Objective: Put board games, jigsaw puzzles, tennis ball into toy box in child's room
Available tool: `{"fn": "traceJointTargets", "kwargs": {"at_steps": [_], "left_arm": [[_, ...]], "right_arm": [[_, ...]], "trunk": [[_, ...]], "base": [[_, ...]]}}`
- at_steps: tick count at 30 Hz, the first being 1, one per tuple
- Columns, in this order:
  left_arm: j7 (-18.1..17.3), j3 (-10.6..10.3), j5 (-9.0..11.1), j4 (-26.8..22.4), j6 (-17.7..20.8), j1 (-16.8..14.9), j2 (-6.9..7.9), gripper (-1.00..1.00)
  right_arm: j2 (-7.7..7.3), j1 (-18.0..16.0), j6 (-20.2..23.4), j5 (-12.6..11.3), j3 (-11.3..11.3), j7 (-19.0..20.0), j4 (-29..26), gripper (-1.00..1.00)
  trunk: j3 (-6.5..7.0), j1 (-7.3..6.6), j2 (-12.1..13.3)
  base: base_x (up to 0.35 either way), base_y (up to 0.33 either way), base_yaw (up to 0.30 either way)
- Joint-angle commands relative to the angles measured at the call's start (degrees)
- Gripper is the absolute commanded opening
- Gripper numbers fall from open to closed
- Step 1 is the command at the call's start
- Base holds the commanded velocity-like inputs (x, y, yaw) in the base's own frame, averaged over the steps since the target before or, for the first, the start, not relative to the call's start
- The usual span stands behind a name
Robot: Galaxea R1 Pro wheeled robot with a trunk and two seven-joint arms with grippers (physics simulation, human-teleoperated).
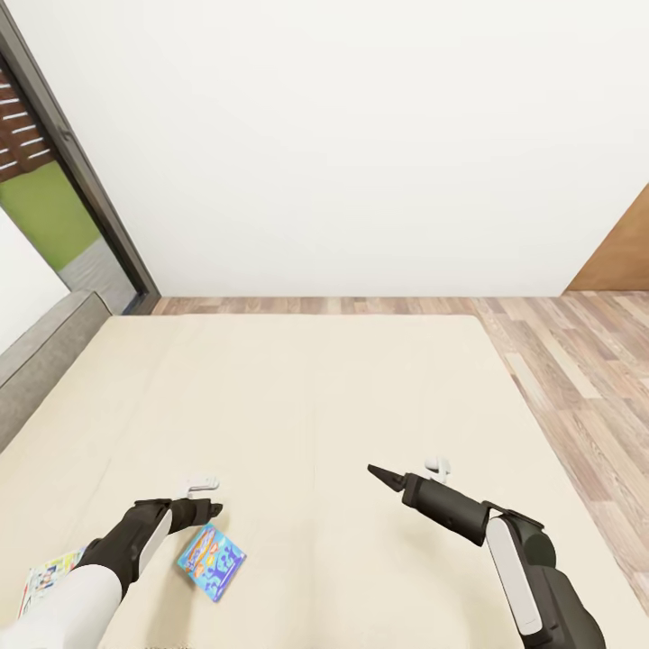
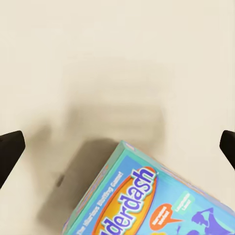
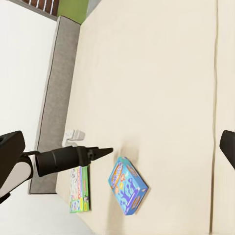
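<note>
The blue rectangular board-game box with an orange oval title panel (image 1: 212, 561) lies flat on the cream bed cover (image 1: 297, 406), near the bed's near edge and toward the robot's left. In the left wrist view the same box (image 2: 147, 196) shows its turquoise rim and part of its lid lettering, and it casts a soft shadow on the cover. A second flat board-game box with a white and green printed lid (image 1: 47, 577) lies on the bed further to the left, partly hidden in the head view by the left forearm; in the right wrist view it (image 3: 80, 188) sits just beside the blue box (image 3: 128, 185), the two apart and not touching. The left hand (image 1: 205, 510) is positioned just above the far corner of the blue box; its dark fingertips (image 2: 10, 149) stand spread at opposite edges of the left wrist view, with the box between them but not gripped. The right hand (image 1: 383, 476) hangs over bare bed cover, well apart from both boxes; its fingertips (image 3: 11, 156) appear wide apart in the right wrist view and hold nothing. A grey upholstered bed frame (image 1: 45, 361) borders the bed on the left. Light wood plank flooring (image 1: 577, 361) lies to the right, and a white wall (image 1: 361, 135) stands behind the bed.
</note>
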Motion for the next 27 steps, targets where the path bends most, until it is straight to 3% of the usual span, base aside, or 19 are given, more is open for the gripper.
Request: {"fn": "traceJointTargets", "kwargs": {"at_steps": [1, 12, 17, 21, 27], "left_arm": [[-0.3, 0.3, 0.1, -0.1, 0.4, 0.0, -0.05, 1.00], [-1.0, 0.2, 0.0, -0.1, 0.5, 0.0, -0.08, 1.00], [-5.9, 0.1, -0.3, -0.1, 0.6, 0.0, 0.29, 1.00], [-10.3, 0.0, -0.5, -0.1, 0.7, 0.0, 1.72, 1.00], [-12.7, -0.4, -0.7, -0.1, 0.6, 0.0, 2.91, 1.00]], "right_arm": [[0.04, 0.0, 0.4, -0.1, -0.1, 0.2, 0.0, 1.00], [0.25, 0.0, 0.5, -0.2, -0.2, 0.3, -0.5, 1.00], [0.43, 0.0, 0.5, -0.3, -0.2, 0.3, -0.4, 1.00], [0.09, 0.0, 0.5, -0.3, -0.2, 0.3, -0.4, 1.00], [-0.02, 0.0, 0.4, -0.3, -0.2, 0.3, -0.3, 1.00]], "trunk": [[-0.14, 0.00, 0.0], [-1.17, 0.00, 0.0], [-1.64, 0.00, 0.0], [-2.01, 0.00, 0.0], [-2.57, 0.00, 0.0]], "base": [[0.000, 0.000, 0.000], [0.000, 0.000, 0.000], [0.000, 0.000, 0.000], [0.000, 0.000, 0.000], [0.000, 0.000, 0.000]]}}
